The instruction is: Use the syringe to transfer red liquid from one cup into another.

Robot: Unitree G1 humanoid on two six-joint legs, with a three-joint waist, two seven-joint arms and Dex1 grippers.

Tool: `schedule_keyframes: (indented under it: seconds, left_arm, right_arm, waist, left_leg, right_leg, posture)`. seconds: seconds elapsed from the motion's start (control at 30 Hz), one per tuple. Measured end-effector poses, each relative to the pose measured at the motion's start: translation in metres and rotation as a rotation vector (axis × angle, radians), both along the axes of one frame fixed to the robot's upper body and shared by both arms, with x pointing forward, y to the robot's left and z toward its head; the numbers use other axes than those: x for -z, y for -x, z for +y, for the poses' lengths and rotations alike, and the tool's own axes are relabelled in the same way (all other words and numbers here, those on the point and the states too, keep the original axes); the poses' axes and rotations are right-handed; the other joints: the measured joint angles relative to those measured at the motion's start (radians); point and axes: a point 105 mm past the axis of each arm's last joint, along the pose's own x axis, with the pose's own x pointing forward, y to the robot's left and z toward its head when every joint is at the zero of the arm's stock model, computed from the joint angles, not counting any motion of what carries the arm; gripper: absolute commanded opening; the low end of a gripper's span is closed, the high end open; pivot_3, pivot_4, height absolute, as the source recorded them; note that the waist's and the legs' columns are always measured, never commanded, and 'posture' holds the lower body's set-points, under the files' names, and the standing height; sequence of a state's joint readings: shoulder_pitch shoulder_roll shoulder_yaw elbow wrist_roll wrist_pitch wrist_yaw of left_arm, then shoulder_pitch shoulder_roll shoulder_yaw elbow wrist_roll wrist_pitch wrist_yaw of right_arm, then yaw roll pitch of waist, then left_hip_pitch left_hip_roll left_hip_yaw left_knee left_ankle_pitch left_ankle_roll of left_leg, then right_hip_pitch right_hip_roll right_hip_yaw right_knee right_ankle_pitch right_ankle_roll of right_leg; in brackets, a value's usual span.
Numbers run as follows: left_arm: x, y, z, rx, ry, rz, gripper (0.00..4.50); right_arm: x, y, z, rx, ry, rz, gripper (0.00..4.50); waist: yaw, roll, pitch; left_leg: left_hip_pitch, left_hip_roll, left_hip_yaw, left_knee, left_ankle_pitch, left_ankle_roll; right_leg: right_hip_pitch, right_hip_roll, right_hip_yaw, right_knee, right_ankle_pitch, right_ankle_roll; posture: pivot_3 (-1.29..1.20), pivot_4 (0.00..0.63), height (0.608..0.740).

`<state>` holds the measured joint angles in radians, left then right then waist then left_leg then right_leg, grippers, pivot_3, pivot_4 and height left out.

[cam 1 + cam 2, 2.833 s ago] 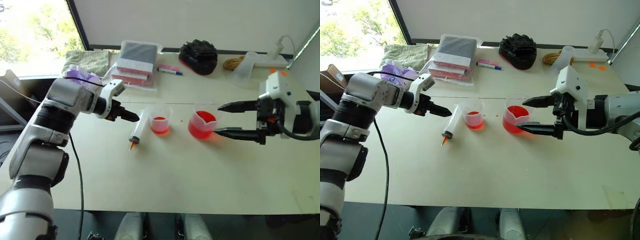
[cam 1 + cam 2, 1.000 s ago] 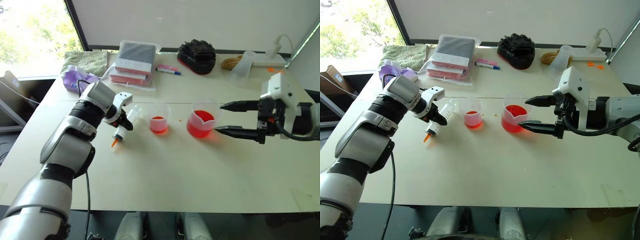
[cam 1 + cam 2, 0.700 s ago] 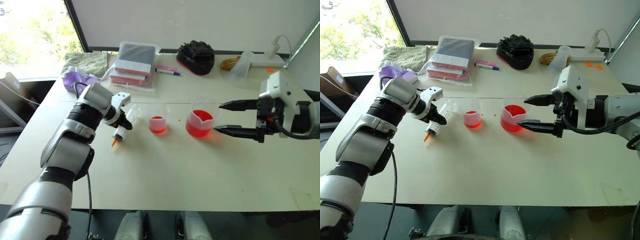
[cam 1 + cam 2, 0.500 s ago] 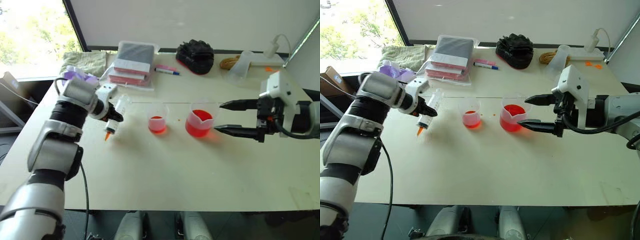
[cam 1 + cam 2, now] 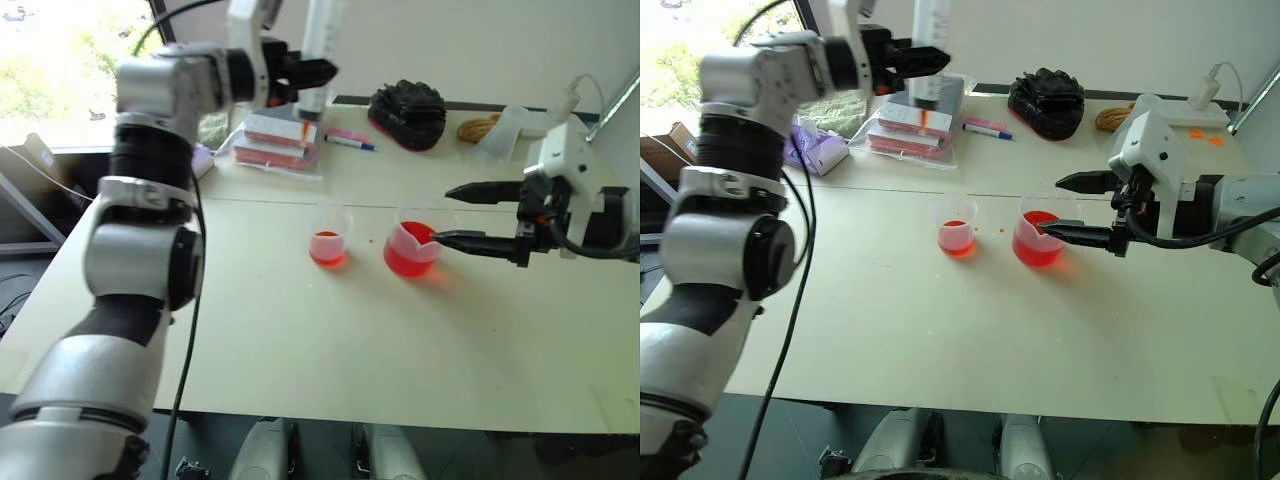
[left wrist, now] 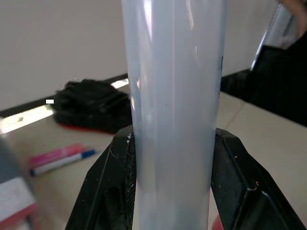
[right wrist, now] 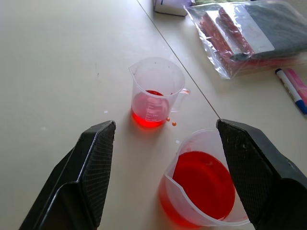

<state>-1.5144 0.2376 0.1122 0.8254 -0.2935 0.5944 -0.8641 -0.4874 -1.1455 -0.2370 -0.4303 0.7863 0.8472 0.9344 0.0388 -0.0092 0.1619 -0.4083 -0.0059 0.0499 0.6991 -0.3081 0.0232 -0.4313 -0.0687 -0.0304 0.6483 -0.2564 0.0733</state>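
The spouted beaker (image 7: 201, 187) sits between the spread fingers of the right gripper (image 5: 465, 216), apart from both, and is filled well up with red liquid (image 7: 204, 184). Just beyond those fingers stands the smaller cup (image 7: 154, 93), holding only a shallow red layer; a few red droplets (image 7: 170, 121) dot the surface (image 5: 330, 350) between the two.

The left gripper (image 5: 318, 72) has its fingers pinching the barrel of the syringe (image 5: 317, 50), which stands upright, orange tip down. A second ago the syringe hung low beside the small cup, close to the surface; it is now lifted high, above the bagged books (image 5: 275, 140) at the far side. The right gripper has kept its place by the beaker.

In front of the cups, toward the near edge, the surface lies open. Beyond the left fingers, along the far edge, lie a marker pen (image 5: 350, 142) and a black bundle (image 5: 408, 102).
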Motion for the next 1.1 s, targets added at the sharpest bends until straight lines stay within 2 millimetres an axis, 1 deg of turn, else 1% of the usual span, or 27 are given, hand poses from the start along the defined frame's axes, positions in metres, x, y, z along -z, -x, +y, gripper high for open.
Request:
schedule_keyframes:
  seconds: [0.07, 0.2, 0.27, 0.33, 0.43, 0.5, 0.57, 0.67, 0.77, 0.97, 1.1]
  left_arm:
    - [0.0, 0.009, -0.026, 0.099, 0.054, -0.05, 1.58]
    - [-0.001, 0.026, -0.068, 0.205, 0.114, -0.162, 1.58]
    - [0.005, 0.033, -0.083, 0.244, 0.126, -0.19, 1.58]
    - [0.016, 0.036, -0.09, 0.263, 0.14, -0.184, 1.58]
    - [0.04, 0.034, -0.091, 0.256, 0.148, -0.17, 1.58]
    - [0.059, 0.035, -0.091, 0.256, 0.135, -0.165, 1.58]
    - [0.076, 0.037, -0.089, 0.253, 0.13, -0.159, 1.58]
    - [0.083, 0.041, -0.088, 0.254, 0.137, -0.167, 1.58]
    - [0.088, 0.049, -0.09, 0.263, 0.164, -0.188, 1.58]
    - [0.11, 0.052, -0.093, 0.253, 0.152, -0.16, 1.58]
    - [0.131, 0.053, -0.097, 0.238, 0.112, -0.148, 1.58]
  right_arm:
    - [0.001, 0.0, -0.005, 0.029, -0.004, 0.0, 3.53]
    - [0.001, 0.003, -0.009, 0.073, -0.002, -0.01, 3.53]
    - [-0.001, 0.006, -0.009, 0.084, 0.0, -0.029, 3.53]
    - [-0.003, 0.008, -0.012, 0.101, -0.004, -0.035, 3.53]
    - [-0.005, 0.011, -0.016, 0.127, -0.01, -0.052, 3.53]
    - [-0.005, 0.013, -0.018, 0.143, -0.008, -0.063, 3.53]
    - [-0.006, 0.015, -0.018, 0.152, -0.005, -0.068, 3.53]
    - [-0.01, 0.018, -0.016, 0.149, -0.015, -0.082, 3.53]
    - [-0.011, 0.017, -0.017, 0.158, -0.029, -0.076, 3.53]
    - [-0.028, 0.017, -0.014, 0.166, -0.08, -0.119, 3.53]
    - [-0.038, 0.012, -0.013, 0.194, -0.17, -0.135, 3.53]
  waist:
    - [-0.001, 0.0, 0.0]
    - [-0.002, 0.0, 0.0]
    - [-0.003, 0.001, 0.0]
    - [-0.004, 0.001, 0.0]
    - [-0.004, 0.001, 0.0]
    - [-0.001, 0.001, 0.0]
    - [-0.001, 0.001, 0.0]
    - [-0.001, 0.001, 0.0]
    - [0.0, 0.001, -0.001]
    - [-0.001, 0.001, -0.001]
    - [-0.001, 0.001, -0.001]
  left_leg:
    - [0.0, 0.0, 0.0, 0.0, 0.0, 0.0]
    - [0.0, 0.001, 0.0, 0.0, -0.001, 0.001]
    - [0.001, 0.001, 0.0, 0.0, -0.001, 0.001]
    - [0.002, 0.001, 0.0, 0.0, -0.001, 0.001]
    - [0.003, 0.002, 0.0, 0.0, -0.001, 0.001]
    - [0.002, 0.002, -0.001, 0.0, -0.001, 0.001]
    - [0.002, 0.002, -0.001, 0.0, -0.001, 0.001]
    - [0.002, 0.002, -0.001, 0.0, -0.001, 0.001]
    - [0.002, 0.002, -0.001, 0.0, -0.001, 0.001]
    - [0.002, 0.002, -0.001, 0.0, -0.001, 0.001]
    - [0.002, 0.002, -0.001, 0.0, -0.001, 0.001]
  right_leg:
    - [0.0, 0.001, 0.0, 0.0, 0.0, 0.0]
    - [0.0, 0.003, 0.0, 0.0, 0.0, 0.0]
    - [0.0, 0.003, 0.001, 0.0, 0.0, 0.0]
    - [0.001, 0.004, 0.001, 0.001, 0.0, 0.0]
    - [0.001, 0.004, 0.001, 0.001, 0.0, 0.0]
    - [0.001, 0.004, 0.001, 0.001, 0.0, 0.0]
    - [0.001, 0.004, 0.001, 0.001, 0.0, 0.0]
    - [0.001, 0.003, 0.001, 0.001, 0.0, 0.0]
    - [0.002, 0.003, 0.001, 0.0, 0.0, 0.0]
    - [0.002, 0.003, 0.001, 0.0, 0.0, 0.0]
    - [0.002, 0.003, 0.001, 0.0, 0.0, 0.0]
  posture:
    - [0.0, 0.15, 0.74]
    - [0.0, 0.15, 0.74]
    - [0.0, 0.15, 0.74]
    - [0.0, 0.15, 0.74]
    - [0.0, 0.15, 0.74]
    - [0.0, 0.15, 0.74]
    - [0.0, 0.15, 0.74]
    - [0.0, 0.15, 0.74]
    - [0.0, 0.15, 0.74]
    - [0.0, 0.15, 0.74]
    - [0.0, 0.15, 0.74]
